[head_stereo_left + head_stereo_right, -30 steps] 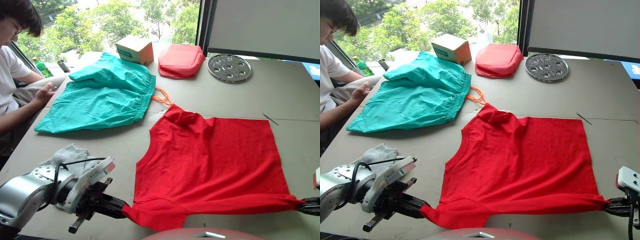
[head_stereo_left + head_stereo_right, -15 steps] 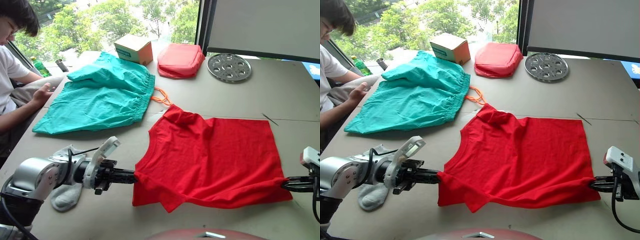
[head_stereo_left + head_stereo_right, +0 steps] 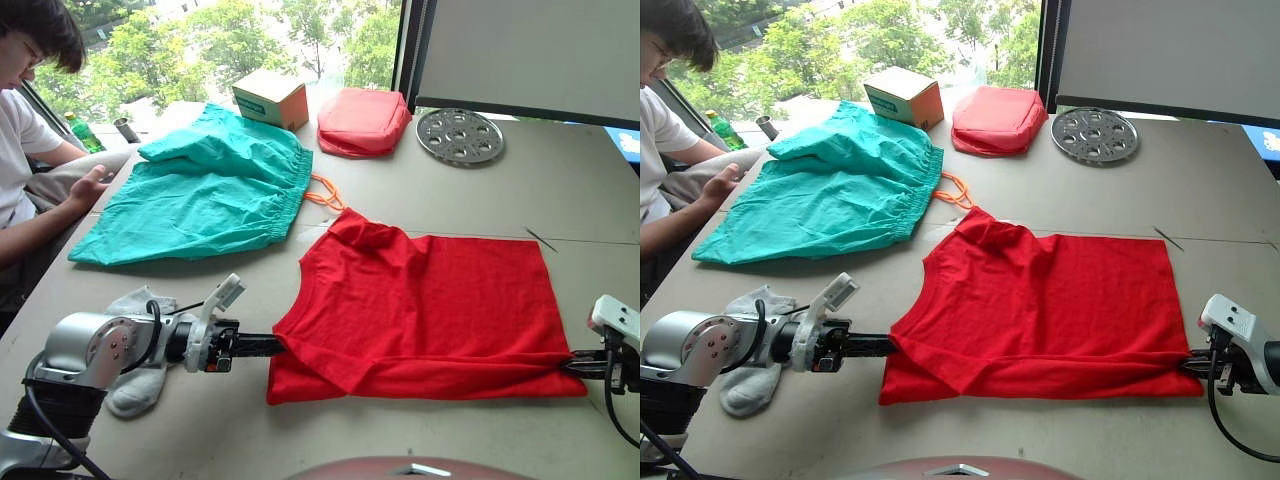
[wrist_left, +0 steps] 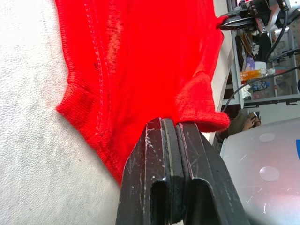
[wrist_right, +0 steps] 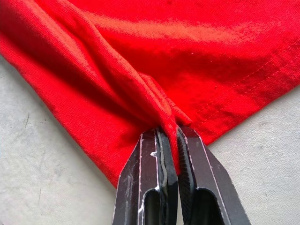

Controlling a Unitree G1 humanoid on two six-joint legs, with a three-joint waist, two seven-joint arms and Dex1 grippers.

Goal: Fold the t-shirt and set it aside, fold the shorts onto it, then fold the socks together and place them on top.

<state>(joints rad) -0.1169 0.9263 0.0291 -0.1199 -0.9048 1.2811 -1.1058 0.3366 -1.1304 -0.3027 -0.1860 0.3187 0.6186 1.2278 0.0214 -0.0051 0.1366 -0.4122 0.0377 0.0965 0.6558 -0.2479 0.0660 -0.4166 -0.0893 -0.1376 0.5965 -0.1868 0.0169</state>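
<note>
The red t-shirt (image 3: pixel 430 300) lies spread on the table's near half, its near edge doubled over onto itself. My left gripper (image 3: pixel 275 344) is shut on the shirt's near left corner, and its fingers (image 4: pixel 171 140) pinch the red knit. At the shirt's near right corner my right gripper (image 3: pixel 572 366) is shut on the folded hem (image 5: pixel 164 117). The teal shorts (image 3: pixel 200 190) lie at the far left with an orange drawstring (image 3: pixel 322 192). Grey socks (image 3: pixel 135 375) lie under my left arm near the front left edge.
A person (image 3: pixel 30 130) sits at the table's left side, a hand near the shorts. At the back stand a cardboard box (image 3: pixel 270 97), a salmon-red pouch (image 3: pixel 363 120) and a round metal tray (image 3: pixel 460 135). A green bottle (image 3: pixel 82 132) stands far left.
Both grippers have carried the shirt's near edge away from me, over the shirt. The hem that hung stretched at the table's front now lies folded on the cloth.
</note>
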